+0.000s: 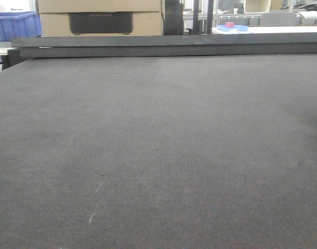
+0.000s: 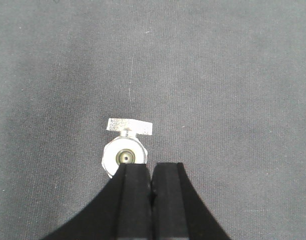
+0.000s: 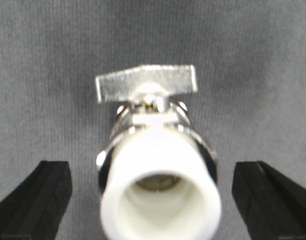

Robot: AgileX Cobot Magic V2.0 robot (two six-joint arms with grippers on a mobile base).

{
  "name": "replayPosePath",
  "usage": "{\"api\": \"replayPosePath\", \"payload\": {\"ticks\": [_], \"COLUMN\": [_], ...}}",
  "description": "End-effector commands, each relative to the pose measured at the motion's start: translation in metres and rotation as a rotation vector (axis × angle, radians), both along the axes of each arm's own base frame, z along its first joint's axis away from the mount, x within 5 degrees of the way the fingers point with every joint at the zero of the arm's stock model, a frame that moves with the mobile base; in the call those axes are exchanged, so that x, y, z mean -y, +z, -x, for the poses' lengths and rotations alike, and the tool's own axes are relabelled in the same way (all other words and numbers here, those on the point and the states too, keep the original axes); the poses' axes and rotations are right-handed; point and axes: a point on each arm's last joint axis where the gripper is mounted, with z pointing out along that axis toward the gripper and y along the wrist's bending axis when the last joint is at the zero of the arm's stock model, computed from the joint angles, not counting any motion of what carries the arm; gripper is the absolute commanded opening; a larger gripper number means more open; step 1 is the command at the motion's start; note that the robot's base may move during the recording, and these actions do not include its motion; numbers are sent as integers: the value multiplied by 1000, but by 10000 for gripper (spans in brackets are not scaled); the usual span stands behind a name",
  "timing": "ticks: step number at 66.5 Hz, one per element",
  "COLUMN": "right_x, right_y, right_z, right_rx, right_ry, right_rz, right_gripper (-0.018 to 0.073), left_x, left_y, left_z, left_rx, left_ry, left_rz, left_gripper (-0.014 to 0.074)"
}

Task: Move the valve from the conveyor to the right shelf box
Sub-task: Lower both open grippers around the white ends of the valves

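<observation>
Valve (image 3: 158, 145) lying on the conveyor (image 1: 158, 155), seen end-on in both wrist views; the front view shows the belt but not the valve, so its place along the belt cannot be told. The right claw (image 3: 153, 192) is released, one black finger (image 3: 37, 200) standing on each side of the valve body, with belt showing in both gaps and nothing touching. The left claw (image 2: 151, 172) is clenched on nothing, pads pressed together, with the valve's end just beyond its tips. The body is bright metal, judged rigid, weighty for its size and slick. The white sleeve (image 3: 160, 205) on the near end looks like plastic and may offer more friction. The flat butterfly handle (image 3: 145, 82) stands on top and would probably turn under load, so it makes a poor hold. The best purchase is judged to be across the flanks of the body, jaws square to its axis, since a round form may roll or twist free.
</observation>
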Motion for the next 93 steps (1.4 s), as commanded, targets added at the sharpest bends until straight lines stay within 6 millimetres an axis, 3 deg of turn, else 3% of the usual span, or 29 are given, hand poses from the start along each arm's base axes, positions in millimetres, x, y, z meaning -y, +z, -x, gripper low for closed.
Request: {"api": "replayPosePath", "payload": {"ticks": [1, 63, 76, 93], "right_x": [3, 4, 3, 3], "right_y": [-3, -7, -7, -7], "right_z": [-3, -9, -9, -8], "right_rx": [5, 37, 35, 31], "right_ry": [18, 19, 16, 16], "right_rz": [24, 31, 23, 23], "right_gripper": [529, 519, 377, 29], "left_x": [0, 0, 0, -1], "left_y": [2, 1, 1, 0], "left_z": [0, 2, 3, 4], "left_rx": [9, -16, -29, -44], "left_ry": [7, 8, 9, 9], "left_rz": [5, 8, 7, 5], "left_gripper": [-111, -111, -111, -111]}}
